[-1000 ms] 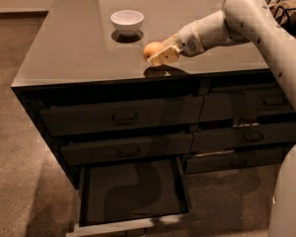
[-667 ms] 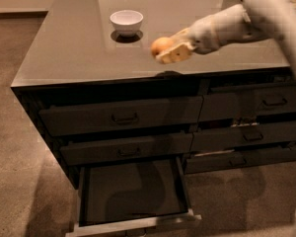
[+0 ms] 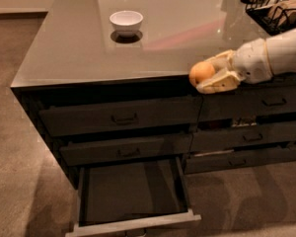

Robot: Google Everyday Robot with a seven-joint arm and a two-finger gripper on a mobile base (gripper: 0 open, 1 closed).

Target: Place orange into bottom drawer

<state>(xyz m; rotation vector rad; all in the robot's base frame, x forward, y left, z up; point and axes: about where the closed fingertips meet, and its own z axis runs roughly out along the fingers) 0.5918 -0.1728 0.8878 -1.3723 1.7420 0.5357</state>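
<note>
The orange (image 3: pixel 202 73) is a small round orange-yellow fruit held in my gripper (image 3: pixel 210 76), whose pale fingers are shut around it. The gripper reaches in from the right and hangs in the air just in front of the counter's front edge, a little higher than the countertop. The bottom drawer (image 3: pixel 133 194) of the left column is pulled open below and to the left of the gripper. It shows a flat dark floor and a greyish front edge (image 3: pixel 135 224).
A white bowl (image 3: pixel 126 21) stands on the grey countertop (image 3: pixel 79 53) at the back. A black wire basket (image 3: pixel 278 6) sits at the far right corner. Closed drawers with dark handles (image 3: pixel 124 117) fill both columns. A brown floor surrounds the cabinet.
My gripper has carried the orange forward through the air, past the countertop's front edge. The view has not shifted, so the cabinet sits the same way in the frame.
</note>
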